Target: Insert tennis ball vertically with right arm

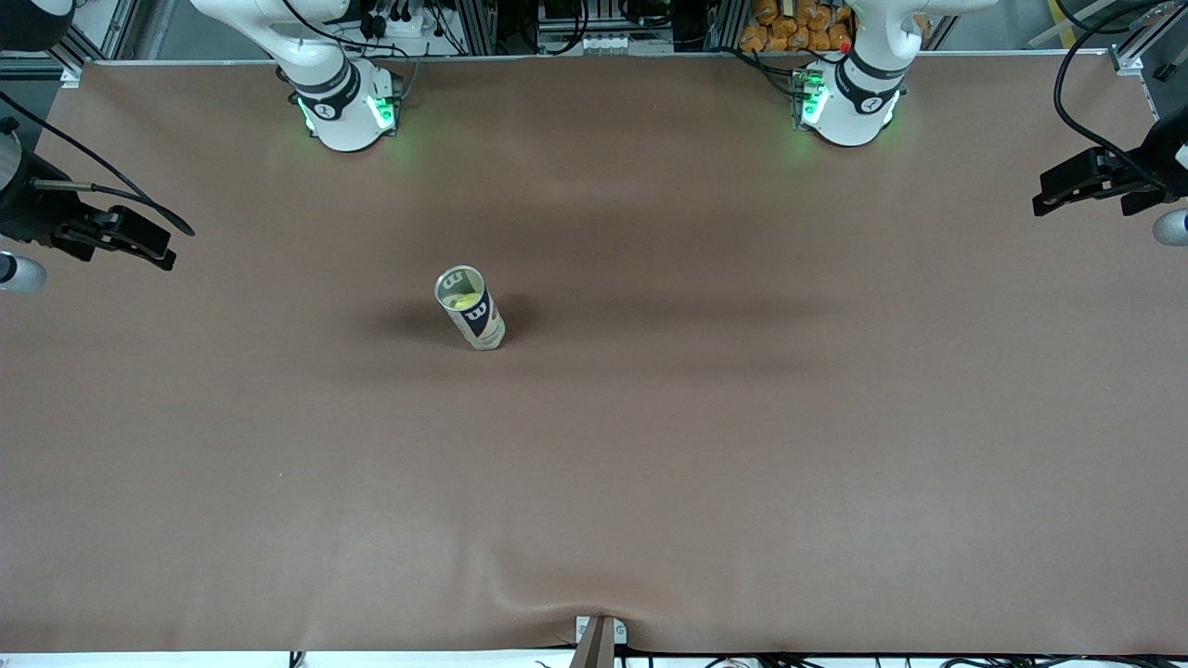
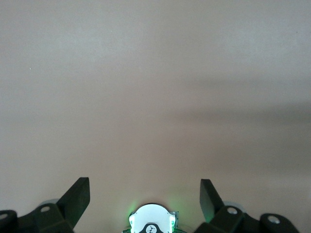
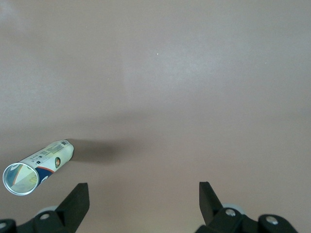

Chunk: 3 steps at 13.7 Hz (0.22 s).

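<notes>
Right hand point(image 3: 141, 204) open over table; can's point(image 1: 471, 308) ball barely discernible.

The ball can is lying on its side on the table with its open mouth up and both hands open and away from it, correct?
Not quite. The front view shows the ball can standing upright on the table, not lying on its side. Its mouth is open, with yellow-green showing inside. The right hand and the left hand are both open and away from it.
</notes>
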Motion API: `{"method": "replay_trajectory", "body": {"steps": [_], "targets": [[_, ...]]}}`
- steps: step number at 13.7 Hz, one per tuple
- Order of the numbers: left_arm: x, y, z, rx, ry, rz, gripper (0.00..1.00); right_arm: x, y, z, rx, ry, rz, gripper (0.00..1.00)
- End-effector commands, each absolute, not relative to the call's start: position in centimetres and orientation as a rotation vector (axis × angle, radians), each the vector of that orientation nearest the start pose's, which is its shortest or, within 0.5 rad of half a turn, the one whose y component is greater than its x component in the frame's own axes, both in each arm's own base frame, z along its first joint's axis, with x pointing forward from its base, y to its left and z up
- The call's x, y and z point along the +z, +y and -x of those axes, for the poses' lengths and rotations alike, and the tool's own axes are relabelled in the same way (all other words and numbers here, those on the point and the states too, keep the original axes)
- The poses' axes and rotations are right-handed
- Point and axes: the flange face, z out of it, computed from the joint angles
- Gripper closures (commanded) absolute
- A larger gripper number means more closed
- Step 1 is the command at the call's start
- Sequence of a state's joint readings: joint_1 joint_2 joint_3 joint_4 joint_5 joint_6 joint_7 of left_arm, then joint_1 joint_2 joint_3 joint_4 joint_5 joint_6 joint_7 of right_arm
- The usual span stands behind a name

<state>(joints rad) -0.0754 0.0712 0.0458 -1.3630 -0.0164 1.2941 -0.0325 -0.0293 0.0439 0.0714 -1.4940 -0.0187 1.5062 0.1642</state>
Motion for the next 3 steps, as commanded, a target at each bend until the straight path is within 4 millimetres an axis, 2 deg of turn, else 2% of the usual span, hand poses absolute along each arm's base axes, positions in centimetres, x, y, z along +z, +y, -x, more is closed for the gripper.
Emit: {"method": "replay_trajectory", "body": {"steps": [1, 3], "targets": [[65.98, -1.83, -54.05, 0.228, 0.017, 3.129, 0.00, 63.43, 1.76, -55.63, 0.043, 0.183, 3.157, 0.00], [65.90, -1.76, -54.12, 0.229, 0.015, 3.137, 0.00, 63.43, 1.76, -55.63, 0.043, 0.183, 3.157, 0.00]]}}
